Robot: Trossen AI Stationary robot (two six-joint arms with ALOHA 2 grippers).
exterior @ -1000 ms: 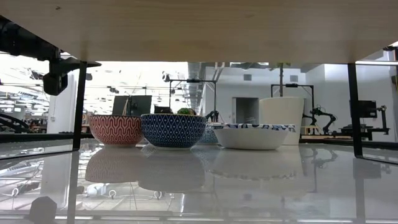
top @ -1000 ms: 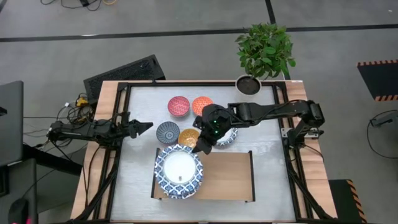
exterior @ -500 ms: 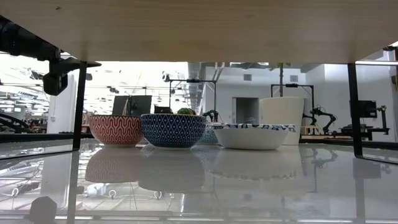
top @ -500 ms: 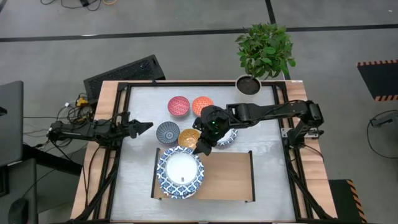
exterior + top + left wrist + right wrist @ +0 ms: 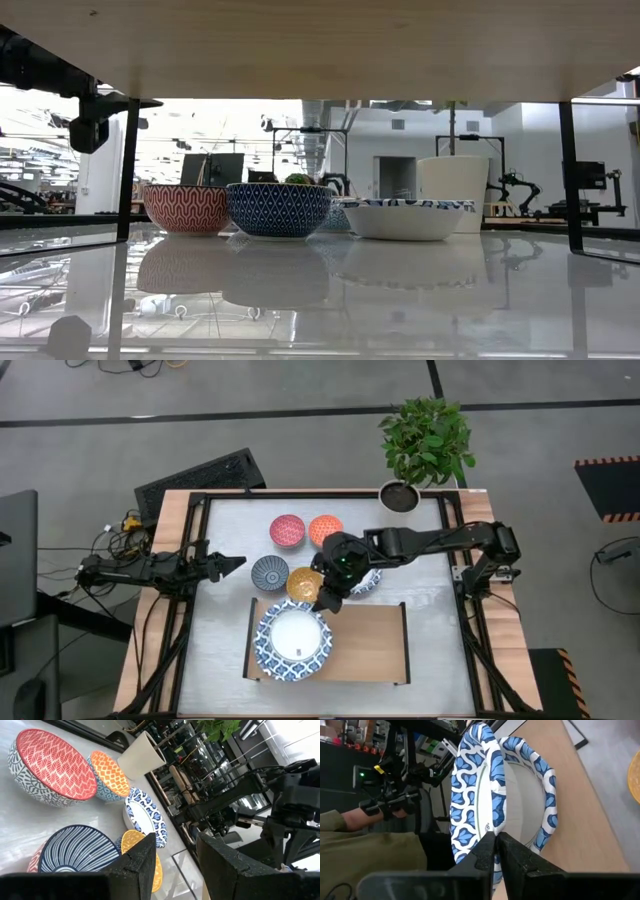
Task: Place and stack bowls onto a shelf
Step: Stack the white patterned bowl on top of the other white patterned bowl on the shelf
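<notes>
The right hand [image 5: 322, 603] pinched the rim of the upper blue-and-white bowl [image 5: 292, 640], nesting it in another on the shelf [image 5: 365, 645]; the fingers were barely parted.

Right tool [image 5: 322, 603] at rim of big bowl [image 5: 292, 644] on shelf [image 5: 365, 645], four small bowls [image 5: 288, 530] on desk [image 5: 425, 585], left tool [image 5: 232, 564] idle

A robotics lab: grey floor [image 5: 100, 450] marked with black tape lines [image 5: 200, 415], more robot arms [image 5: 515, 187] on stands behind the bench [image 5: 440, 610], exposed ceiling ducts [image 5: 320, 120].
</notes>
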